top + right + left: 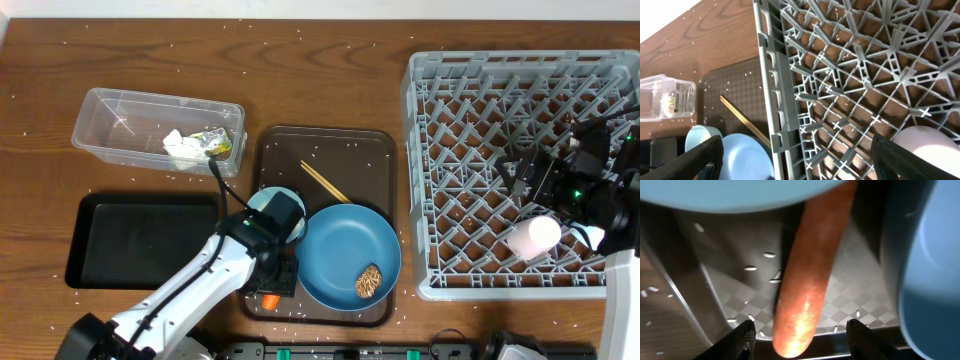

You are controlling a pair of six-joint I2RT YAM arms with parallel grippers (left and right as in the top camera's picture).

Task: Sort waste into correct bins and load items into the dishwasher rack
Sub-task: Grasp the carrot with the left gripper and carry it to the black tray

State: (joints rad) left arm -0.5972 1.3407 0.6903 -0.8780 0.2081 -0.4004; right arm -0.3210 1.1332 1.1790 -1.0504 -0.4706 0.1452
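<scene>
Because the brown serving tray [330, 140] was crowded, with the large blue plate [340, 250] and the light-blue cup [262, 200] close on either side of the orange carrot [810, 280] near its front-left corner, the pick looked risky. The left fingers [742, 340] stood spread on either side of the carrot's near end, touching nothing. Closing so near that rounded tip could squirt it out, and a finger could catch the plate rim or tray wall. The carrot's far end ran under the cup's edge, so a lift might drag the cup. Around this, the dishwasher rack [414, 170] held the pale pink cup [533, 237], with the right fingers [690, 160] wide apart over the lattice, holding nothing. The black bin [140, 240], probably the carrot's place, lay just left of the tray, with a strip of table between. The clear tub [120, 125] held the tissue [180, 147] and wrapper [215, 143]. The chopsticks [325, 182], the brown food lump [369, 281] on the plate and the rice grains [770, 255] remained.
</scene>
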